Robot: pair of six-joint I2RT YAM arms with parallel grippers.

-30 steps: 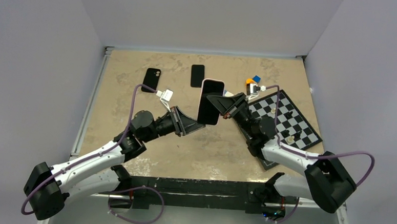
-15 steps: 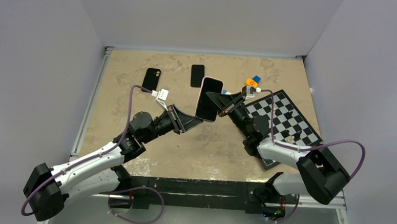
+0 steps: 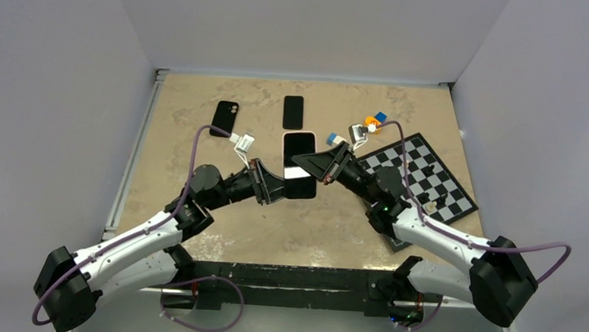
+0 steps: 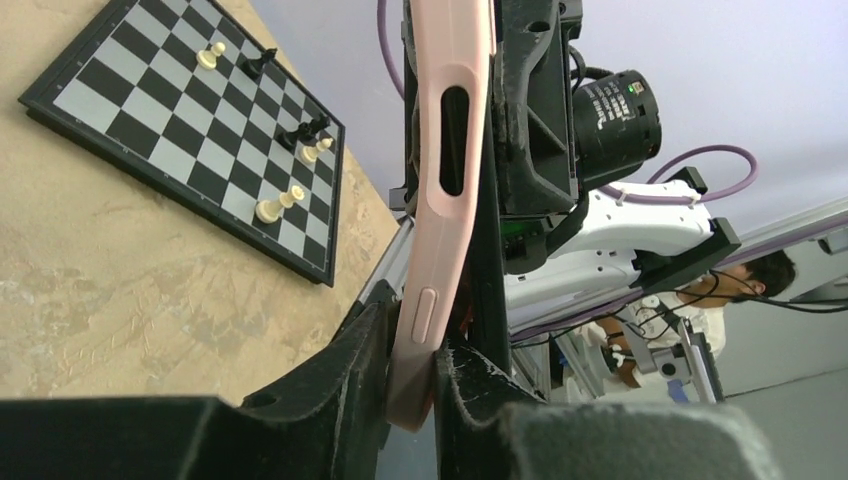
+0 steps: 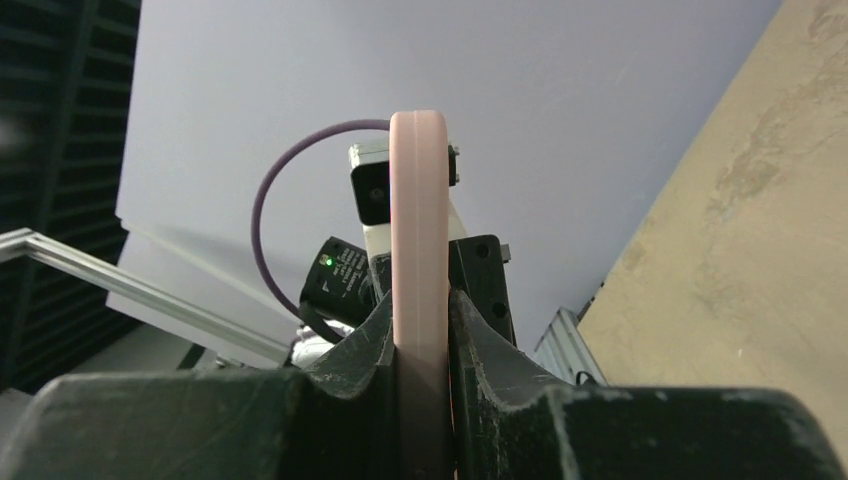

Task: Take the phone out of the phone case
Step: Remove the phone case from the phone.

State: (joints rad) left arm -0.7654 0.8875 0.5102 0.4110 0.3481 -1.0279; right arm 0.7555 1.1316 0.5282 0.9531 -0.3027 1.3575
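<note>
Left arm (image 3: pixel 131 241): reaches from the near left corner, up and to the right, toward the middle.
Left wrist (image 3: pixel 233 187): points right, with a purple cable looping over it.
Left gripper (image 3: pixel 277 186): its fingers are closed against both faces of the pink phone case (image 4: pixel 430 220) at its lower edge.
Right arm (image 3: pixel 440 238): reaches from the near right corner, up and to the left.
Right wrist (image 3: pixel 367 181): points left, facing the left one.
Right gripper (image 3: pixel 304 163): its fingers pinch the case's edge from the opposite side, tips higher and farther back than the left gripper's.
</note>
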